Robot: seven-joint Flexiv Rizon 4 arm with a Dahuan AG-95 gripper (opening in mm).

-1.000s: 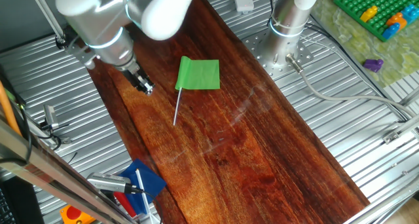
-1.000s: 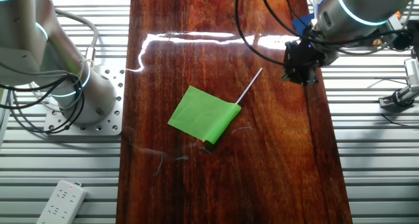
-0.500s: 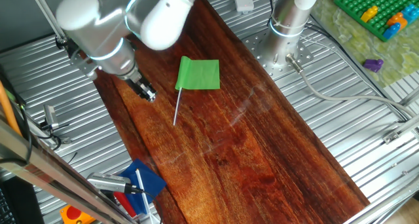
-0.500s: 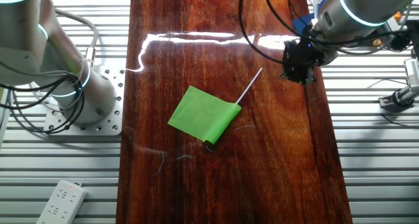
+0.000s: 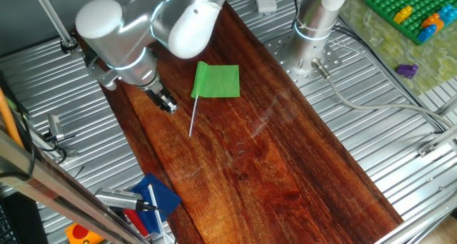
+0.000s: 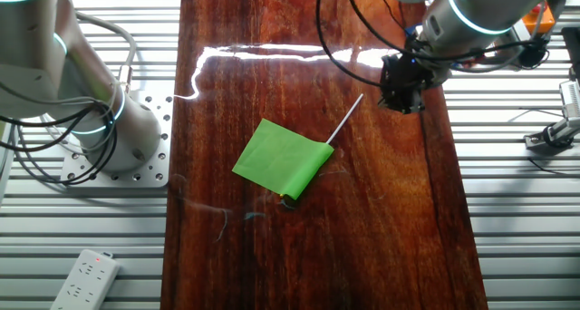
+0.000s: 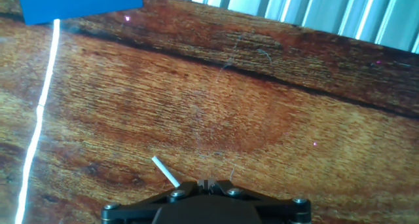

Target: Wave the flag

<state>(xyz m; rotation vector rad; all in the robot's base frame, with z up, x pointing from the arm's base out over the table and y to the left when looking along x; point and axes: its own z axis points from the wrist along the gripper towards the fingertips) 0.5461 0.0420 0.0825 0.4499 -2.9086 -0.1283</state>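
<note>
1. While lying flat on the long, dark reddish wooden worktop [image 5: 271,165], the small bright green rectangular flag on its thin white stick [image 5: 216,81] is touching nothing but the wood.
2. Its cloth is spreading out toward the silver robot base [image 6: 127,133], and its stick is pointing toward the worktop's edge.
3. Hanging just beside the free end of the stick, the arm's black two-finger hand [image 5: 167,105] is gripping nothing; its fingers are pressed together.
4. From the other fixed view, the hand [image 6: 402,85] is hovering just past the stick tip, near the worktop's long edge.
5. Looking along the fingers, the hand view is showing the white stick tip [image 7: 165,171] poking out just above the hand's black body.
6. Part of a blue sheet [image 7: 78,2] is showing at that view's top left corner.
</note>
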